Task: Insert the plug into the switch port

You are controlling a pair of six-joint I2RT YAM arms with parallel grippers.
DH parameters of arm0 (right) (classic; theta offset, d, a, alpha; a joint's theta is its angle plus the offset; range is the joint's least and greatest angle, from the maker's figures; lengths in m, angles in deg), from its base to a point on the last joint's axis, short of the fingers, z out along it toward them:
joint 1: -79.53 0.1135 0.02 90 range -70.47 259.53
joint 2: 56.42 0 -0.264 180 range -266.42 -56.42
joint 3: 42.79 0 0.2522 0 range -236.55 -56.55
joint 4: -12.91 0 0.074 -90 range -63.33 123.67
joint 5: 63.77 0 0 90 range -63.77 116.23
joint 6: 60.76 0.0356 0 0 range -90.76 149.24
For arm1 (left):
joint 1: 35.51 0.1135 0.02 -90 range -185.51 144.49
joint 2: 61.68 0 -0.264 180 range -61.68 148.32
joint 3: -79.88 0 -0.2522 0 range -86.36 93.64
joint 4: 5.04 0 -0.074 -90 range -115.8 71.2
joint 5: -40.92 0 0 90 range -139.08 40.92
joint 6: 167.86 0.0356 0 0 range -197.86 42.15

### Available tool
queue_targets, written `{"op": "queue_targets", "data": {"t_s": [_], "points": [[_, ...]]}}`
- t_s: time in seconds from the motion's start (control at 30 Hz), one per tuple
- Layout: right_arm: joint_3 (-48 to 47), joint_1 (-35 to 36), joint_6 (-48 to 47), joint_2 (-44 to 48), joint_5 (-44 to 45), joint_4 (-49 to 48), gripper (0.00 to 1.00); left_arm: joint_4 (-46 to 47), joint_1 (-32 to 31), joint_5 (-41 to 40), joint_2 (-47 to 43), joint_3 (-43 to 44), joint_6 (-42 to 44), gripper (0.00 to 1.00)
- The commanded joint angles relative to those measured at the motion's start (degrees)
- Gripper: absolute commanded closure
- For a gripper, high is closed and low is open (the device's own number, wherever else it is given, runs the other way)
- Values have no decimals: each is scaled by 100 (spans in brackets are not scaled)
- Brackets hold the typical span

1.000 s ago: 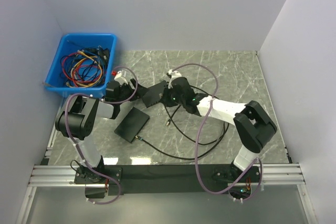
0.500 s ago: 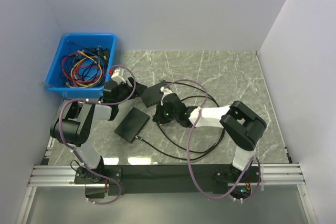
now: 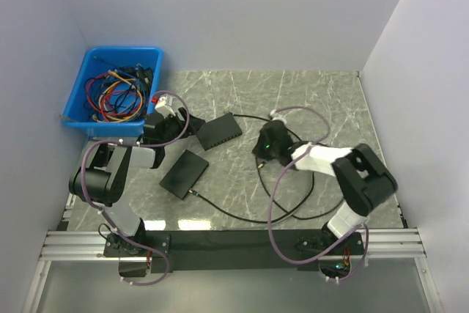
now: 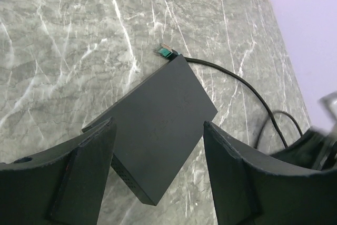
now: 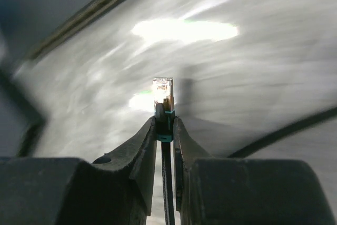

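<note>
The black switch (image 3: 220,131) lies flat left of the table's middle and fills the left wrist view (image 4: 158,125). A green-booted plug (image 4: 165,52) sits at its far corner with a black cable running right; whether it is seated in a port is unclear. My left gripper (image 3: 183,128) is open, its fingers (image 4: 95,156) standing either side of the switch's near end (image 4: 158,127). My right gripper (image 3: 265,146) is right of the switch and apart from it. It is shut (image 5: 165,122) on a clear-tipped plug (image 5: 163,96) with a teal boot; that view is motion-blurred.
A second flat black box (image 3: 185,172) lies in front of the switch with a cable at its near corner. Black cable (image 3: 242,214) loops across the table's middle and front. A blue bin (image 3: 88,124) of coloured cables stands at the back left. White walls enclose the table.
My right gripper has swung right, away from the switch, carrying the plug. The switch is now uncovered. My left gripper has barely moved.
</note>
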Motion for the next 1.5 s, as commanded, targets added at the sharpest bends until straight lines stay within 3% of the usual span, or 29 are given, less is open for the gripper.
{"op": "queue_targets", "data": {"t_s": [0.0, 0.1, 0.2, 0.37, 0.5, 0.67, 0.83, 0.97, 1.07, 1.27, 1.47], "points": [[-497, -363, -475, 955, 327, 622, 100, 224, -8, 86, -156, -6, -30, 28], [-1401, -505, -748, 1308, 90, 1008, 100, 119, -16, 86, -366, -42, -21, 28], [-2605, -646, -1108, 1353, 492, 1474, 100, -5, -16, 60, -534, -103, -21, 29], [-4598, -1557, -1180, 879, 1160, 1861, 100, -110, -34, 60, -903, -235, -91, 29], [-5709, -2174, -925, 300, 829, 2134, 100, -180, -95, 42, -1079, -270, -100, 28], [-6878, -2228, -1266, 192, 1090, 1995, 100, -312, -183, -46, -1211, -244, -47, 28], [-7327, -2228, -1828, 500, 2266, 1555, 100, -339, -245, -54, -1220, -226, -47, 28], [-7109, -2254, -2444, 1131, 2733, 887, 100, -330, -315, -63, -1211, -209, -56, 28], [-7038, -2360, -2497, 1483, 2709, 282, 100, -304, -385, -90, -1150, -174, -65, 28], [-7811, -2360, -3067, 1467, 2840, 140, 100, -374, -561, -160, -1088, -77, -39, 28], [-7540, -2360, -3814, 1774, 3095, -799, 100, -383, -640, -195, -1027, -24, -21, 28]]}}
